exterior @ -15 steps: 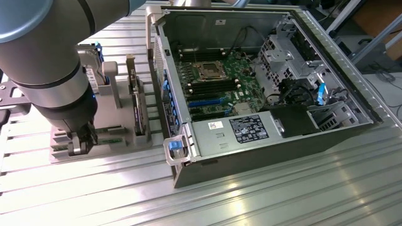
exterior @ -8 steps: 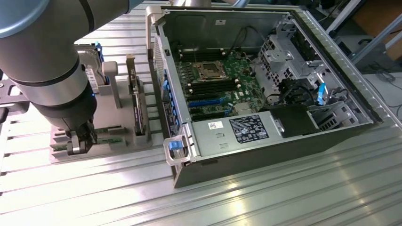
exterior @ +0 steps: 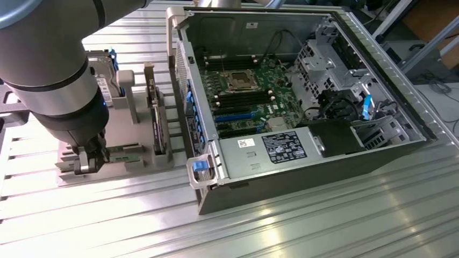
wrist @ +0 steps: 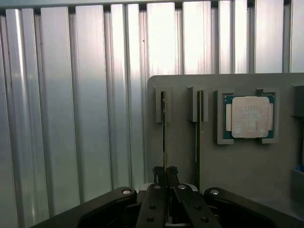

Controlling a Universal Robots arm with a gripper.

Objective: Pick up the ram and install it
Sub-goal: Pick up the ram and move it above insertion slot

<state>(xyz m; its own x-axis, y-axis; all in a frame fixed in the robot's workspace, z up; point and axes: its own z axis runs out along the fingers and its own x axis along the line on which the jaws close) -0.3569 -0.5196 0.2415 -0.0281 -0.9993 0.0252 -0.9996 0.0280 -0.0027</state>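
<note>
The hand (wrist: 165, 170) is closed narrowly on the ram (wrist: 164, 130), which stands upright in the grey holder (wrist: 247, 166). A second stick (wrist: 198, 133) is slotted just beside it.

Thick grey-silver arm (exterior: 50, 59) with black wrist (exterior: 75, 134) and black, silver-screwed jaws.

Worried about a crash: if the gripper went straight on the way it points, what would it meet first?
The gripper would meet the ram first: the thin stick sits edge-on between its shut fingertips, seemingly gripped already. Right behind lies the grey holder, though depth is unclear.
</note>
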